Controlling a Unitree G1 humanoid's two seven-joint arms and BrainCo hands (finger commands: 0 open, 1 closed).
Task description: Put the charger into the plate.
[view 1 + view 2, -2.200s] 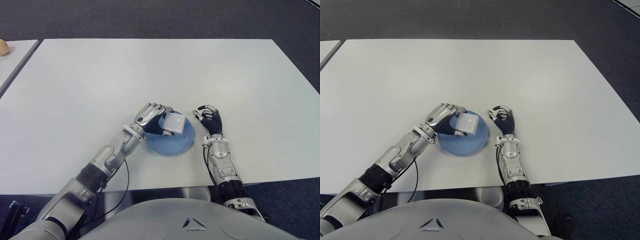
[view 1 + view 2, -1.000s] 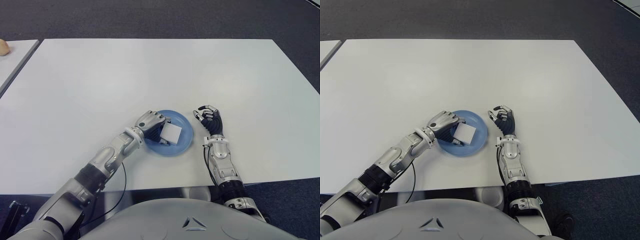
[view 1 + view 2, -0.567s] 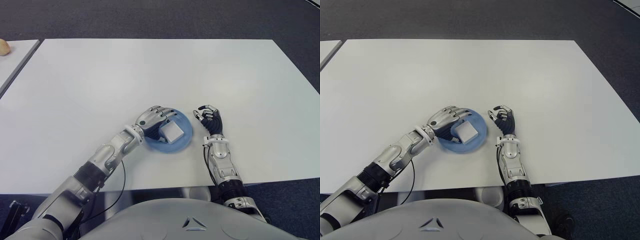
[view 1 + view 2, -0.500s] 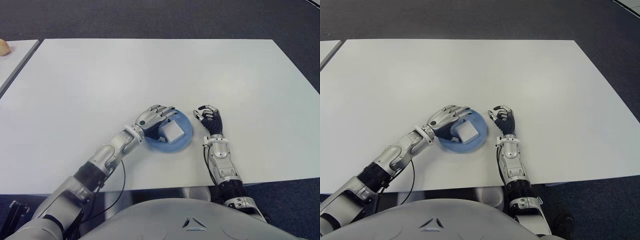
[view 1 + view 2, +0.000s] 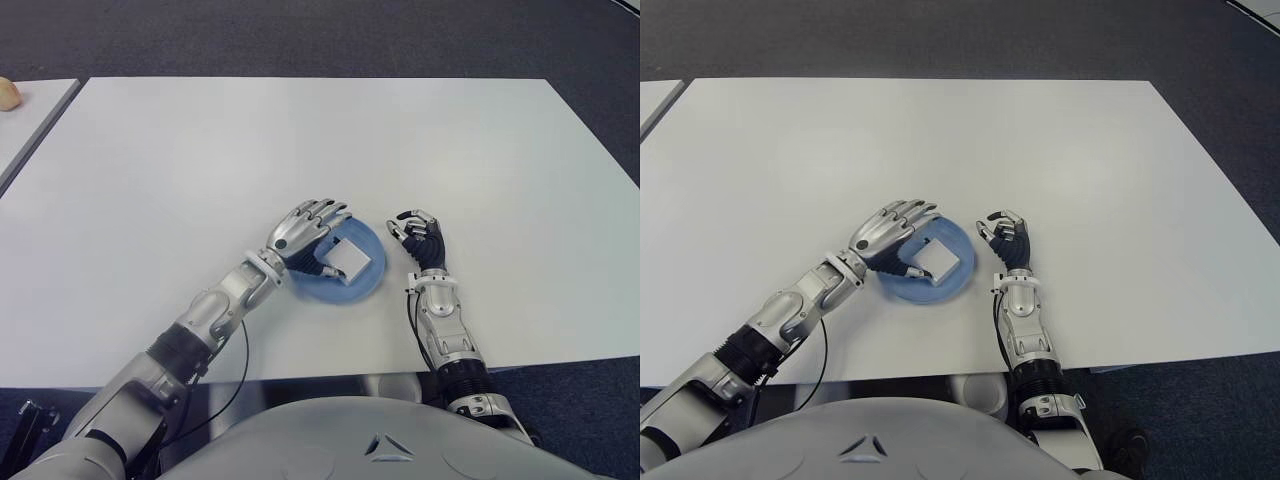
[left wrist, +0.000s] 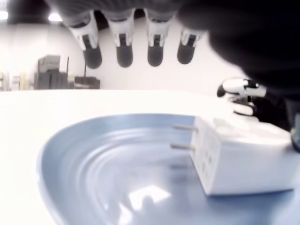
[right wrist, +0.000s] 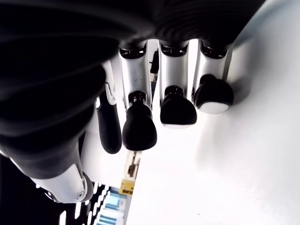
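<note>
- Since the white charger [image 5: 349, 259] is lying inside the blue plate [image 5: 368, 281], you are seeing placement done.
- The left robot hand [image 5: 305, 232] is hovering spread above it, gripping nothing.
- The right robot hand [image 5: 420, 240] is sitting curled and empty beside the plate's right; only withdrawal is remaining.

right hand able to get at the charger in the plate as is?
Probably yes: the right hand shows just right of the plate, where the charger lies, that side unobstructed. The open left hand covers only the opposite side.
</note>
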